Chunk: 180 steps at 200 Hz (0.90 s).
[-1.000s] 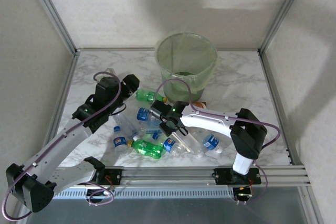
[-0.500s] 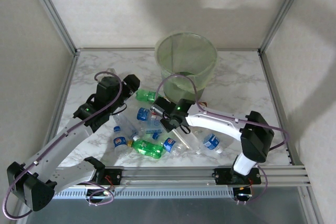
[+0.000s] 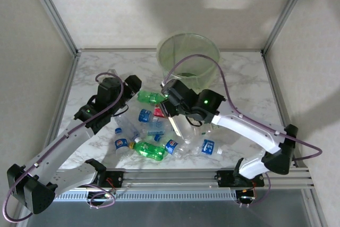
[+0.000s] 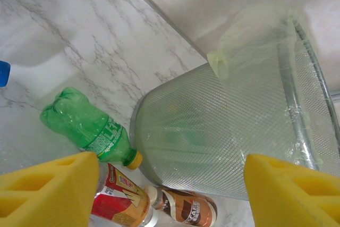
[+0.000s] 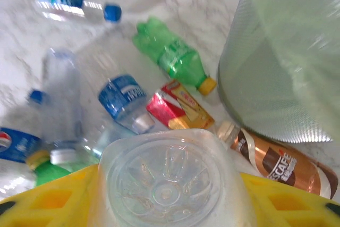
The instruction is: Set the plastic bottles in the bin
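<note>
The right gripper [image 3: 179,123] is clamped on a clear bottle [image 5: 169,176], held up over the heap of bottles [image 3: 149,150] that lies on the tabletop [image 3: 95,73] at about 7 o'clock from the bin [image 3: 208,73]. The left gripper [image 4: 170,190] hangs wide with nothing between its pads, at the heap's 11 o'clock edge. It faces a green bottle [image 4: 87,126] lying just beside the bin's wall.

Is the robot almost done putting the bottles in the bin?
Not nearly. A dark green shape may already lie inside the bin. The right gripper grips one clear bottle; the left gripper is open, holding nothing. Many bottles wait on the table, like the green bottle and the brown-labelled bottle beside the bin.
</note>
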Available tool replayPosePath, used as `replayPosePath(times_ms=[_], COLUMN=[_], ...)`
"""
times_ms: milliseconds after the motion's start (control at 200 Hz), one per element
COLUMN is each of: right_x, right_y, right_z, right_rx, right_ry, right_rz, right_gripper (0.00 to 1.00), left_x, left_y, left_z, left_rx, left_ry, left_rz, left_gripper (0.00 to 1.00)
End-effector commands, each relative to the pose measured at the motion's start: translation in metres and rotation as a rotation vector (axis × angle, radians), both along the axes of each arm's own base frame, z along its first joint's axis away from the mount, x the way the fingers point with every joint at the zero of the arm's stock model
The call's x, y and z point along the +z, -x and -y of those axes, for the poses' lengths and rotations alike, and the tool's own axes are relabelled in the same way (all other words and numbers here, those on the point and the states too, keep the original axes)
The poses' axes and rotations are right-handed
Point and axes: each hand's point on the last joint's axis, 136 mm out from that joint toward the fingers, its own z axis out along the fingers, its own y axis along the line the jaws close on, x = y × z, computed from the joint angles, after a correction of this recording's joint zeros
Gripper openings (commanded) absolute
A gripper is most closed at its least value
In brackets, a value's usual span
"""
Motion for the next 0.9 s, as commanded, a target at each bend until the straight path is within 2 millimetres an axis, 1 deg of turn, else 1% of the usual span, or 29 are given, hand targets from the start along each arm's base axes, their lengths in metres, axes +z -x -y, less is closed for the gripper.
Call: replayPosePath(times_ms=[0, 95, 175, 300, 360, 365, 426, 516, 591, 721, 731, 746, 811, 896], right_x=[0.056, 0.096, 0.129, 0.178, 0.2, 0.204, 0.224, 0.247, 0.259, 0.27, 0.269, 0.27, 0.267, 0.257], right_y=[-0.007, -0.011, -0.015, -0.024, -0.032, -0.033, -0.042, -0.055, -0.067, -0.091, -0.092, -0.098, -0.113, -0.135], right_z=[0.009, 0.016, 0.024, 0.045, 0.057, 0.059, 0.071, 0.083, 0.095, 0.114, 0.113, 0.121, 0.13, 0.138], right_rx=[-0.055, -0.078, -0.103, -0.169, -0.209, -0.217, -0.263, -0.317, -0.371, -0.466, -0.466, -0.49, -0.527, -0.571], right_ry=[-0.158, -0.283, -0.387, -0.541, -0.607, -0.618, -0.667, -0.714, -0.75, -0.814, -0.82, -0.824, -0.847, -0.873], right_rz=[0.067, 0.107, 0.149, 0.21, 0.241, 0.247, 0.274, 0.317, 0.34, 0.364, 0.359, 0.366, 0.353, 0.304], right_gripper=[0.52, 0.49, 0.5, 0.51, 0.51, 0.51, 0.52, 0.52, 0.52, 0.54, 0.54, 0.54, 0.54, 0.54], left_x=[0.02, 0.025, 0.029, 0.031, 0.03, 0.03, 0.03, 0.03, 0.032, 0.036, 0.036, 0.035, 0.036, 0.035], left_y=[-0.004, -0.005, -0.004, -0.004, -0.004, -0.004, -0.004, -0.005, -0.006, -0.008, -0.008, -0.008, -0.009, -0.009], left_z=[-0.003, -0.001, 0.001, 0.003, 0.005, 0.005, 0.008, 0.013, 0.015, 0.015, 0.015, 0.015, 0.016, 0.015], left_rx=[0.023, 0.013, 0.003, -0.013, -0.024, -0.025, -0.039, -0.057, -0.062, -0.063, -0.064, -0.064, -0.065, -0.064], left_ry=[0.036, 0.044, 0.048, 0.047, 0.048, 0.049, 0.054, 0.061, 0.063, 0.056, 0.054, 0.053, 0.051, 0.048], left_rz=[0.037, 0.045, 0.053, 0.058, 0.056, 0.056, 0.058, 0.059, 0.061, 0.067, 0.067, 0.066, 0.065, 0.061], left_gripper=[0.72, 0.72, 0.72, 0.72, 0.72, 0.72, 0.72, 0.72, 0.72, 0.72, 0.72, 0.72, 0.72, 0.72])
